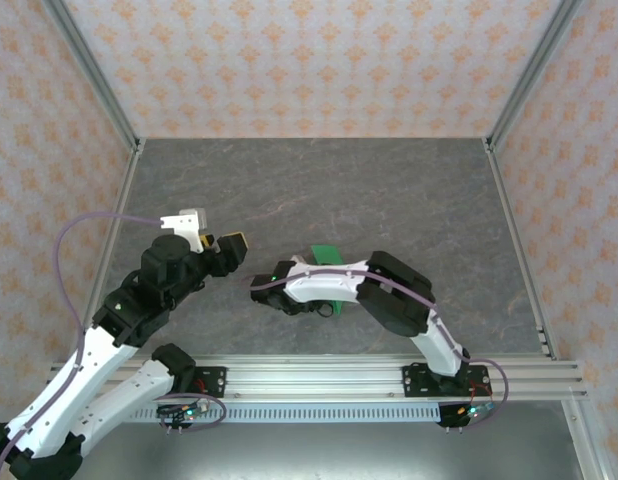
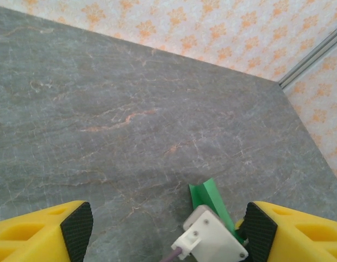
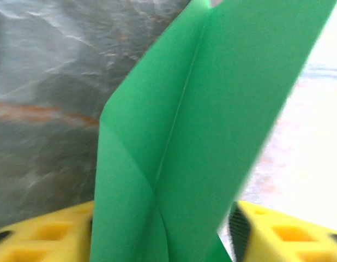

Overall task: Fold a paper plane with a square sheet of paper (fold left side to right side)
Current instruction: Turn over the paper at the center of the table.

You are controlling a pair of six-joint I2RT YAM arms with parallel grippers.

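From above, the folded sheet of thin bright green paper [image 1: 326, 254] lies mostly under the right arm's white forearm link [image 1: 324, 283], so its outline and creases cannot be read there. At the right wrist the paper is blurred, runs off the top and bottom edges and covers the inner face of the yellow plastic finger [image 3: 48, 234] on the picture's left; whether it touches the jaws of the right gripper [image 3: 164, 215] is unclear. At the left wrist a white plastic block [image 2: 215, 240] hides its near end

paper plane [image 3: 201, 136]: smooth matt paper | table [image 2: 130, 109]: matt veined stone-look | left gripper [image 2: 168, 232]: yellow plastic
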